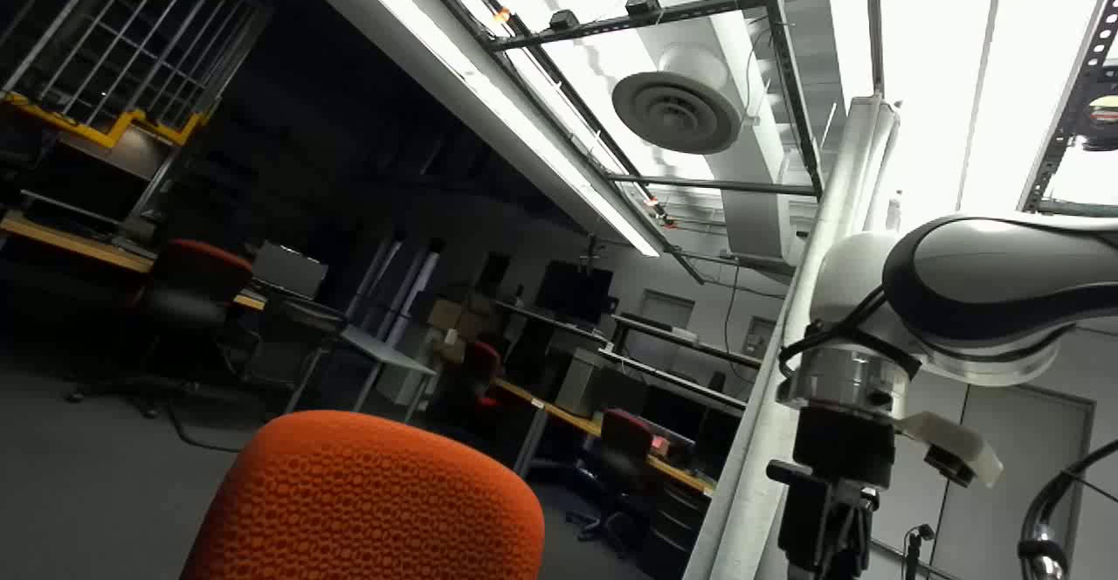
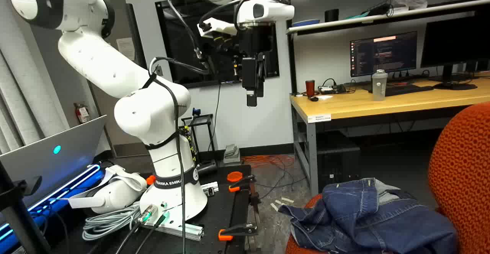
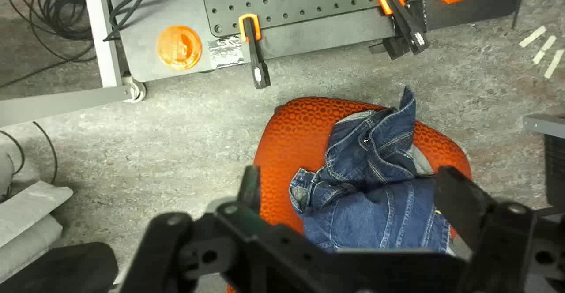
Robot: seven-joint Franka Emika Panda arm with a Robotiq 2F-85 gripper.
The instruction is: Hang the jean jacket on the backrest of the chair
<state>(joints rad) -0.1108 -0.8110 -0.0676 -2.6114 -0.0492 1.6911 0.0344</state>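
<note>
The blue jean jacket [image 2: 367,219] lies crumpled on the seat of the orange chair. It also shows in the wrist view [image 3: 366,215], bunched with folds and a sleeve end at its left. The orange seat [image 3: 287,138] shows around it. The chair's backrest [image 2: 463,170] stands upright at the right in an exterior view; its top also shows in an exterior view [image 1: 376,501], with no jacket on it. My gripper [image 3: 353,182] is open and empty, its fingers wide apart, pointing down high above the seat. It also hangs in both exterior views [image 1: 825,545] [image 2: 254,97].
The robot's black table [image 2: 229,200] has orange clamps [image 3: 251,32] at its edge near the chair. A wooden desk [image 2: 398,101] with monitors and a bottle [image 2: 379,85] stands behind. A metal post [image 1: 769,388] rises beside the arm in an exterior view.
</note>
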